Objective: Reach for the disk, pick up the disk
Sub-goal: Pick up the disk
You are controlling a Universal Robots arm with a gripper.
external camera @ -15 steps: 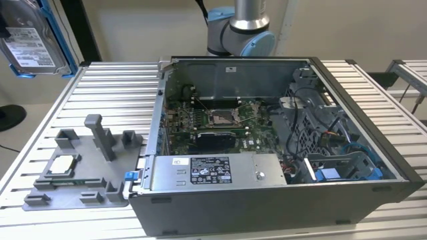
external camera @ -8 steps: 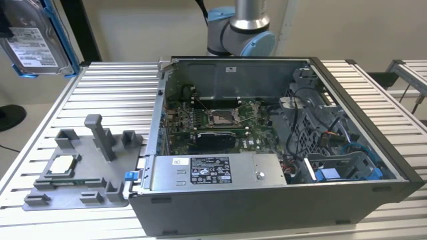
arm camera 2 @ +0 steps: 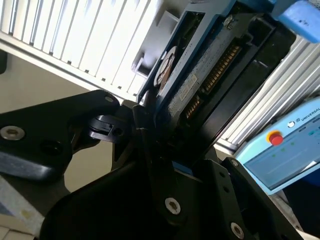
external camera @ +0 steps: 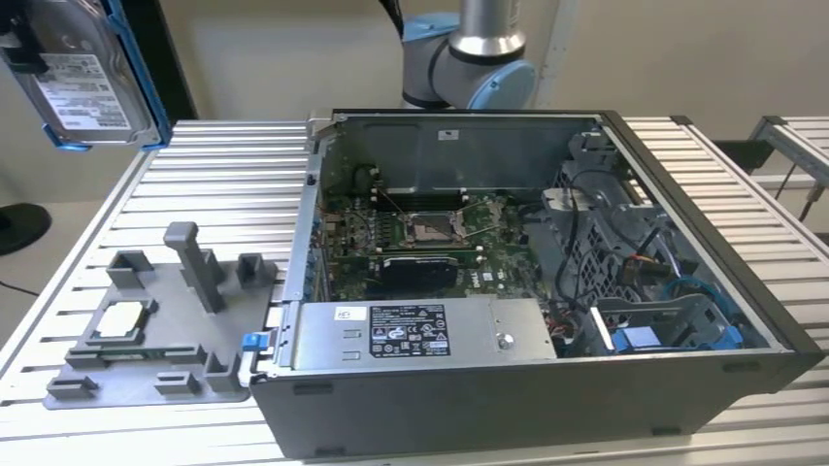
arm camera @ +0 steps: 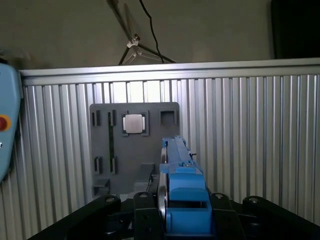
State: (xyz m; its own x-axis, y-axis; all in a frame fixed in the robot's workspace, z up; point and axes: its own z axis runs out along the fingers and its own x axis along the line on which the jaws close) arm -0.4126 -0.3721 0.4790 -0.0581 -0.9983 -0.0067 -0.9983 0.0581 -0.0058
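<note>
Disk (external camera: 84, 78) held clear of the tabletop (external camera: 194, 165); the pickup looks done.
In the exterior view it hangs high at the exterior view's left, above the grey fixture (external camera: 155, 320). In the second wrist view the gripper (arm camera 2: 150, 122) is clenched on its edge. In the first wrist view it stands edge-on over the fixture.

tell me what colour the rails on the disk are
Blue, clearest on the disk in the first wrist view.

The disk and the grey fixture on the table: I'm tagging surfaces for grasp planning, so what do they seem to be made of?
By looks, the disk is bare silvery metal with a dull sheen and a white paper-like label; its rails seem matte blue plastic. The grey fixture is probably moulded or printed plastic: uniform matte grey, no glare.
</note>
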